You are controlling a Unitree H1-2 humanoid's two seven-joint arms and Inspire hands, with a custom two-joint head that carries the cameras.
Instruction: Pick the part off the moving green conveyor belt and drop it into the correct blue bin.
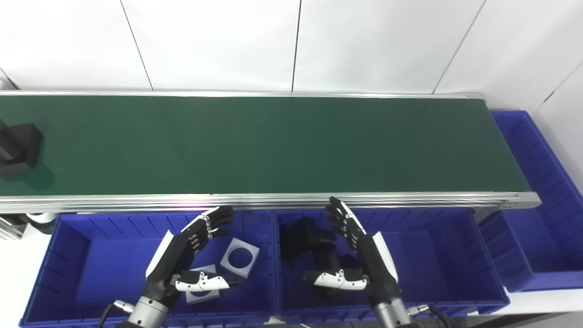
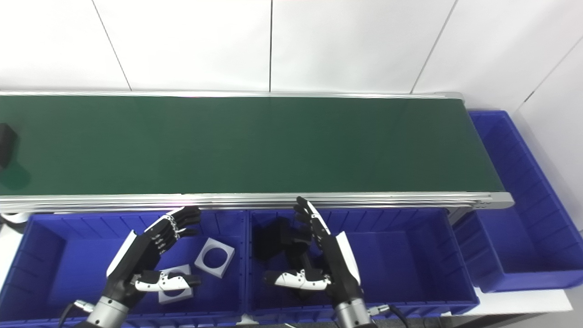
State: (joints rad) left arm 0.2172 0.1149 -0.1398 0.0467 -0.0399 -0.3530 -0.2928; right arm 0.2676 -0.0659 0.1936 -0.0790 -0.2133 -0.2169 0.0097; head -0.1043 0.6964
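A black blocky part (image 1: 17, 148) rides on the green conveyor belt (image 1: 255, 141) at its far left edge, partly cut off by the picture. My left hand (image 1: 189, 257) hovers open over the left blue bin (image 1: 82, 273), holding nothing. My right hand (image 1: 360, 257) hovers open over the middle blue bin (image 1: 437, 269), also holding nothing. Both hands are near the belt's front rail, far from the black part.
White square parts with round holes (image 1: 240, 258) lie in the left bin. Black parts (image 1: 307, 239) lie in the middle bin beside my right hand. A third blue bin (image 1: 539, 214) stands at the belt's right end. A white wall runs behind the belt.
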